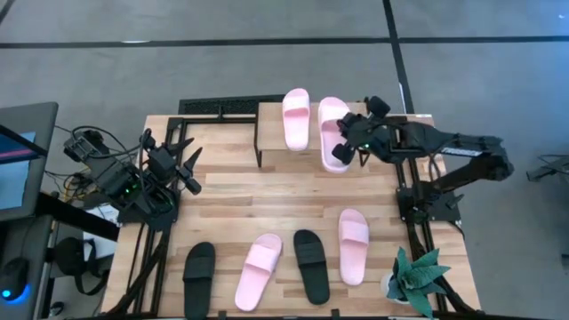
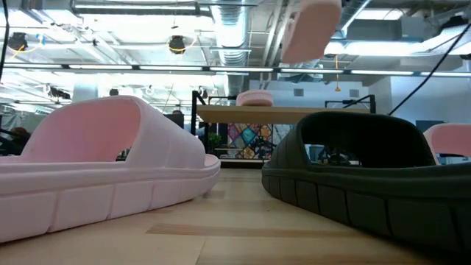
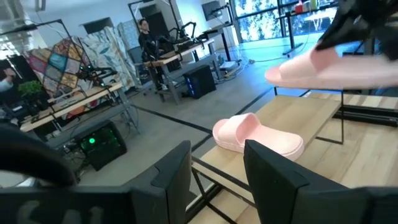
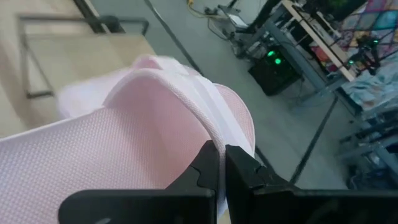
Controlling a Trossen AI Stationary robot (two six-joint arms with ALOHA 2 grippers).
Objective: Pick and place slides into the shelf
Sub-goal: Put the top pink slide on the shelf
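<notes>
Two pale pink slides are at the shelf (image 1: 267, 133). One lies flat on its top board (image 1: 296, 118) (image 3: 258, 134) (image 2: 255, 98). My right gripper (image 1: 348, 147) (image 4: 222, 155) is shut on the other (image 1: 332, 132) (image 2: 309, 29) (image 3: 323, 68), above the shelf's right part. Two black slides (image 1: 198, 276) (image 1: 311, 265) and two pink ones (image 1: 259, 271) (image 1: 353, 246) rest sole-down on the table's near part. My left gripper (image 1: 189, 169) (image 3: 217, 168) is open and waits at the table's left side. My right gripper pinches the pink slide by the thin edge of its strap (image 4: 208, 134) between its two fingers (image 4: 244, 167). It comes from the table's right side. The slide is lifted clear above the shelf's top board and is tilted in the low view.
A small potted plant (image 1: 418, 280) stands at the table's near right corner. Black frame posts run along both table sides (image 1: 147, 258) (image 1: 418, 240). Bare wood (image 1: 267, 200) lies between the shelf and the near row of slides. Benches and equipment fill the room behind.
</notes>
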